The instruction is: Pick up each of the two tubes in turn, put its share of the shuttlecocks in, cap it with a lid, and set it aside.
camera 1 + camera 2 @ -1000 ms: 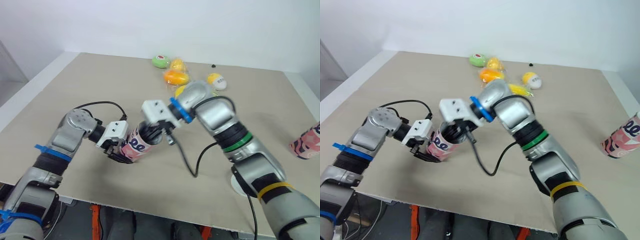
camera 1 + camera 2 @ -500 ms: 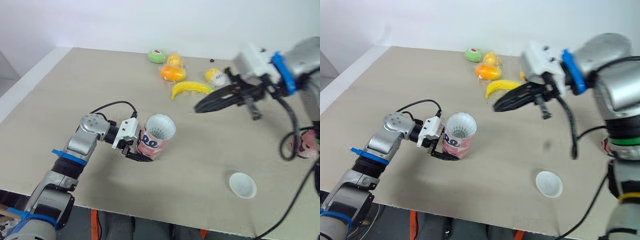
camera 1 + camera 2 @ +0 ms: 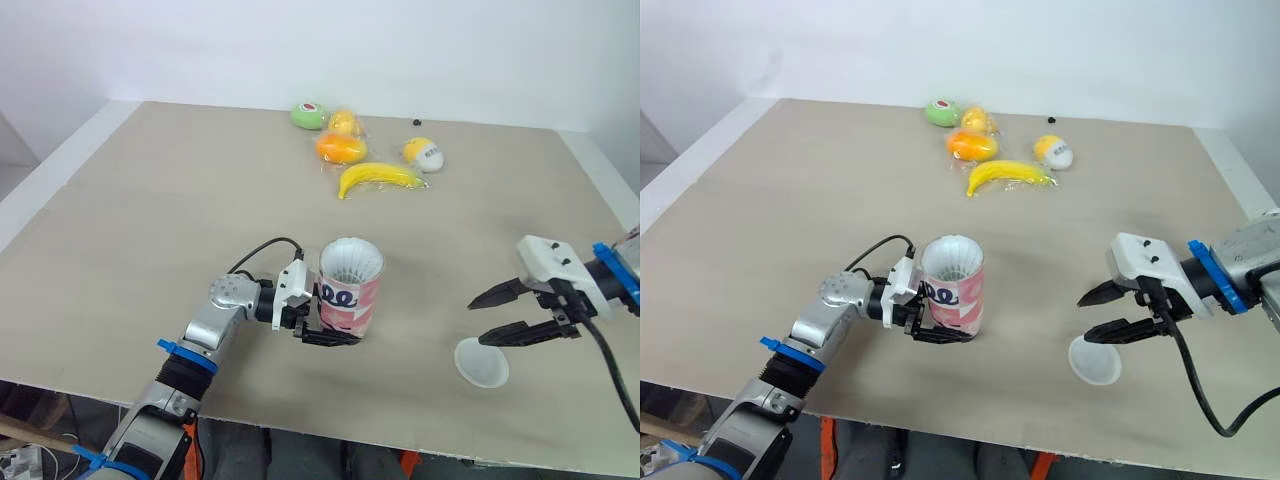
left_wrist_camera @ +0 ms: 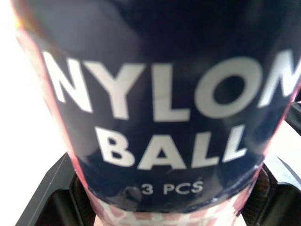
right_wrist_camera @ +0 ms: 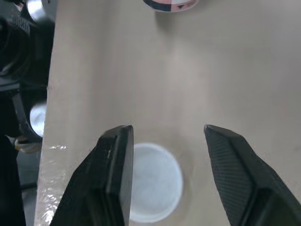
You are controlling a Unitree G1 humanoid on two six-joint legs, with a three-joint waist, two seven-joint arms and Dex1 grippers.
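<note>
Pink-and-white cardboard shuttlecock tube (image 3: pixel 350 298) stands upright near the front edge of the tan table (image 3: pixel 150 200). My left gripper (image 3: pixel 330 333) pinches it low down, by its base. White shuttlecocks (image 3: pixel 351 262), I think, show in its open top. My right gripper (image 3: pixel 478 321) is spread wide over the round white plastic lid (image 3: pixel 481 364), which lies flat, well apart from the tube.

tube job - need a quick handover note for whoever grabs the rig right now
Left gripper: shut on the tube, which is upright with its top open. White shuttlecocks inside, count unclear.
Right gripper: open, poised over the white lid on the table, not gripping it.
Done: this tube looks loaded.
Left: take the lid, cap the tube, set it aside.
</note>
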